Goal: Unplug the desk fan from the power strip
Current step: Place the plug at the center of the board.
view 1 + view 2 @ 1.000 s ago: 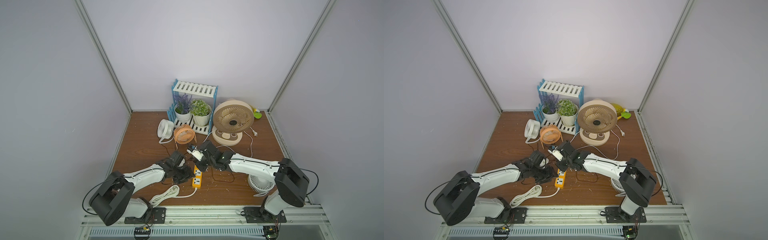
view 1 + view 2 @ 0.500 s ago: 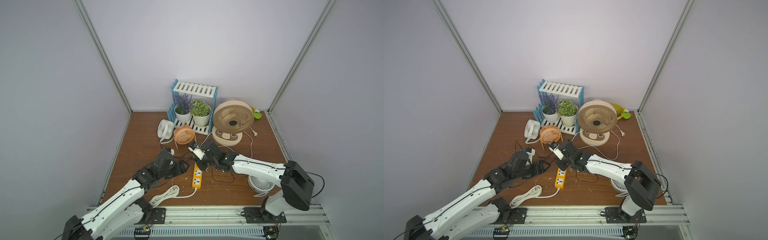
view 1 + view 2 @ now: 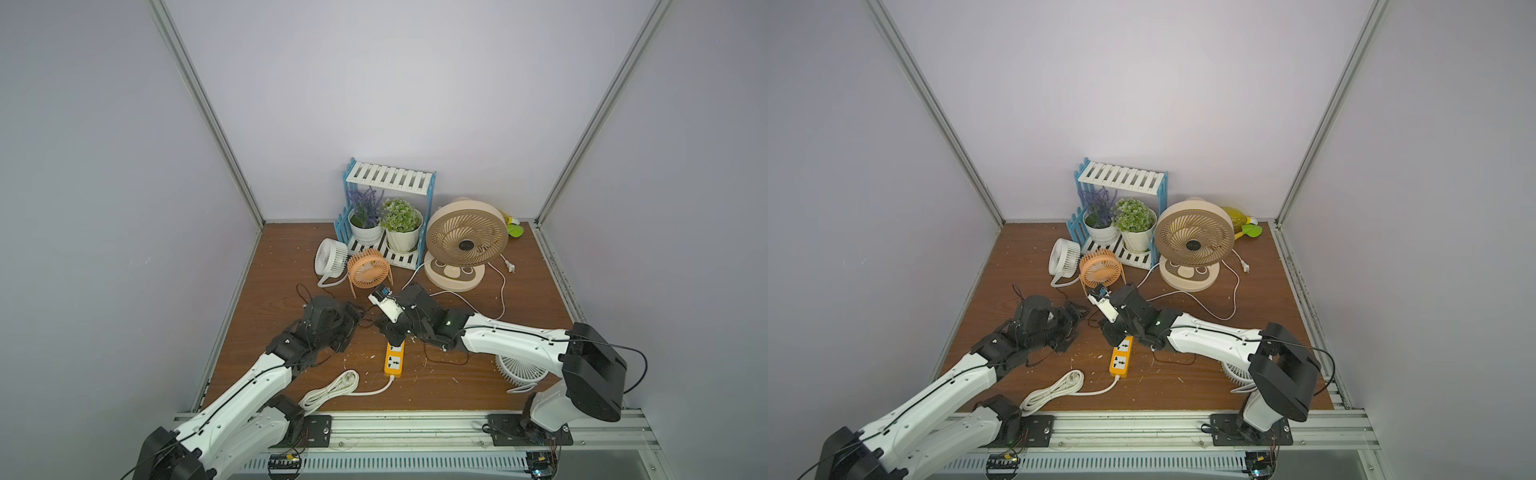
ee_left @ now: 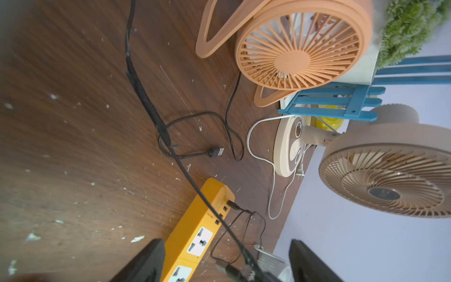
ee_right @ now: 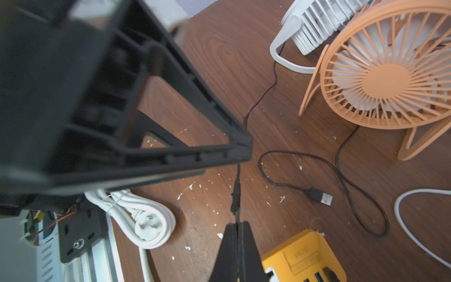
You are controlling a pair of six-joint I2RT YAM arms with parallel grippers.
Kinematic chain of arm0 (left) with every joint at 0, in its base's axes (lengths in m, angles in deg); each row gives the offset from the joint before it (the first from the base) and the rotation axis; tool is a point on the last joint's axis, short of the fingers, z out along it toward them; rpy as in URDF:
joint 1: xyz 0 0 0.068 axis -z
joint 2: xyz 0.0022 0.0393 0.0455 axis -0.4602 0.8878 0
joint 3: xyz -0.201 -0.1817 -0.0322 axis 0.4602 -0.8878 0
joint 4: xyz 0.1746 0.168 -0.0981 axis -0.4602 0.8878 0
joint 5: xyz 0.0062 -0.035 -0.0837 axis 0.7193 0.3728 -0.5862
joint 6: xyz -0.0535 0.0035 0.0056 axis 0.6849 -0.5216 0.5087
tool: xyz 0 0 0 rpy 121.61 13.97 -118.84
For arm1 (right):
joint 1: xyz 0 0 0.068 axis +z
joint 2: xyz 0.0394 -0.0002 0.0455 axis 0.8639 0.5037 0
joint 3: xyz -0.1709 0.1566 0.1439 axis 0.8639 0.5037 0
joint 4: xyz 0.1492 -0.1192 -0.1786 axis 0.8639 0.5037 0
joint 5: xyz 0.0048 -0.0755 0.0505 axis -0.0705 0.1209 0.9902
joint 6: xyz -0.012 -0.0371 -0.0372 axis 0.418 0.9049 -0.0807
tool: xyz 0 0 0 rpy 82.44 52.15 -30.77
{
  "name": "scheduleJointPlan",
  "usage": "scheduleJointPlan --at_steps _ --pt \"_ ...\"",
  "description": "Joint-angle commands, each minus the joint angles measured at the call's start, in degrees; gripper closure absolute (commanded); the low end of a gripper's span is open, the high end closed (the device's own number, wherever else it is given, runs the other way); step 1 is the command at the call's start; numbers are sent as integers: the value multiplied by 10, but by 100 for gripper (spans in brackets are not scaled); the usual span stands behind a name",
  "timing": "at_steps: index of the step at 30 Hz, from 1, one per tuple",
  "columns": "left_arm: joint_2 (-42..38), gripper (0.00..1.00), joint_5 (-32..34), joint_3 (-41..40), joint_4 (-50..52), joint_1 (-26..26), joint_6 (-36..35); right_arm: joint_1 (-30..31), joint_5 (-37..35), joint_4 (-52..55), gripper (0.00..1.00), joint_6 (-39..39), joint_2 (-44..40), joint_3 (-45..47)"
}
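Power strip (image 3: 394,360) lay between the arms, one USB plug (image 4: 231,205) seated; right gripper (image 5: 236,227) pinched a black cable (image 5: 236,195), left gripper (image 4: 224,241) spread wide. Unbraced, a tug might have dragged it.

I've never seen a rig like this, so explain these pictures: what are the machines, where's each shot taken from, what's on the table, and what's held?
The machines are two robot arms, a left arm and a right arm, each ending in a two-fingered gripper. Two pictures look down on the table from above; the other two come from wrist cameras. On the table lie an orange-yellow power strip with a white cord, an orange fan, a white fan beside it, a beige fan and a blue plant rack. The right gripper is shut on a thin black cable. The left gripper is open, holding nothing. One USB plug lies loose; a second plug sits in the strip.
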Motion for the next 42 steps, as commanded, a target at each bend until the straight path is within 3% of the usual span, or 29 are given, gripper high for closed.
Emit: scheduleJointPlan --at_steps 1,8,12,14,15,17,19,21,24,27,31,36,42 --pt "13 25 -26 -17 -48 -14 70 9 0 -14 100 -14 -13 -3" --pt "38 51 -29 -26 -81 -18 84 23 3 4 100 -6 -22 -3" --pt "39 77 -16 -25 -79 -20 80 26 7 10 100 -2 -24 -3" --pt "37 98 -8 -24 -69 -21 80 26 7 10 100 -2 -23 -6" --pt "36 100 -4 -22 -61 -23 78 27 7 10 98 -2 -21 -9" --pt "34 100 1 -19 -44 -32 74 28 2 14 83 -4 -19 -17" --pt "30 100 2 -13 -26 -54 65 28 -22 31 60 -11 -24 -33" --pt "25 100 -1 0 6 -90 39 28 -50 49 49 -15 -39 -43" --pt "26 100 -22 27 56 -184 -14 27 -92 83 41 -19 -64 -55" --pt "36 100 -34 52 89 -286 -57 23 -141 119 38 -55 -85 -53" --pt "60 100 -24 66 85 -358 -65 22 -183 136 38 -113 -104 -28" --pt "101 100 19 81 76 -388 -74 19 -217 146 39 -175 -125 1" --pt "180 99 41 119 56 -406 -98 16 -229 180 38 -192 -141 0"
